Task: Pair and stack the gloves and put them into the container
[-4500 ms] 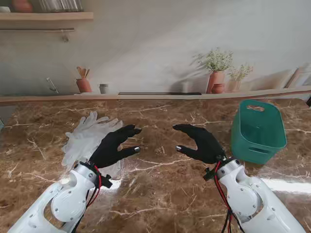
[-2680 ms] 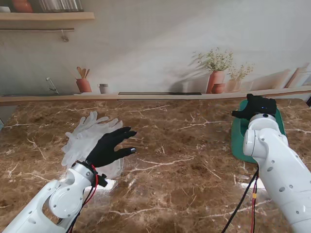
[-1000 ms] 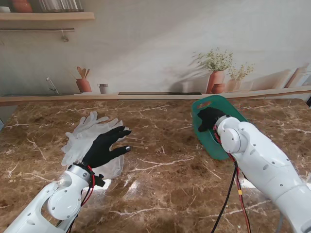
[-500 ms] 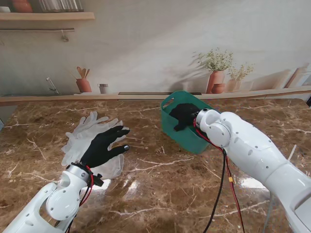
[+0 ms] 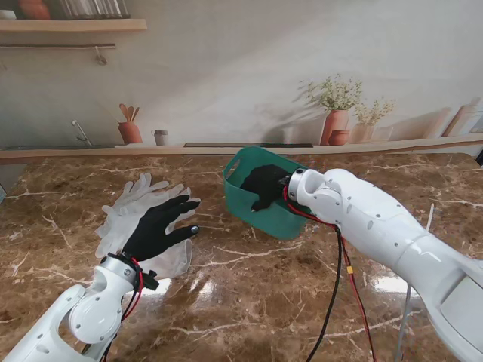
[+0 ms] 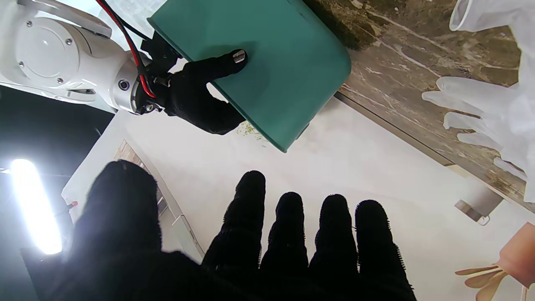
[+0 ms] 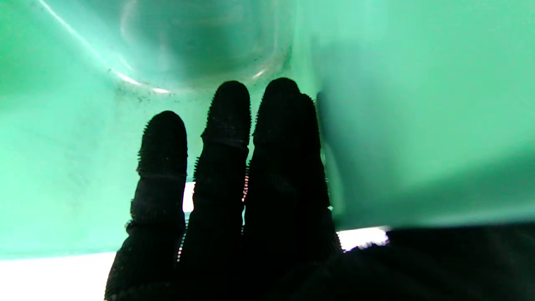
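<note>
Our right robot hand (image 5: 264, 186) grips the basket (image 5: 260, 213); left robot hand (image 5: 157, 227) hovers open over the gloves (image 5: 128, 215). Next: set basket down nearby.

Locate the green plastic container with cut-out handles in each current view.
Stand: green plastic container at table centre, tilted, gripped by the right hand.
Left wrist: its outer wall fills the middle, thumb pressed on it.
Right wrist: its inside fills the frame.
Shared landmark: the right hand's black glove.
</note>
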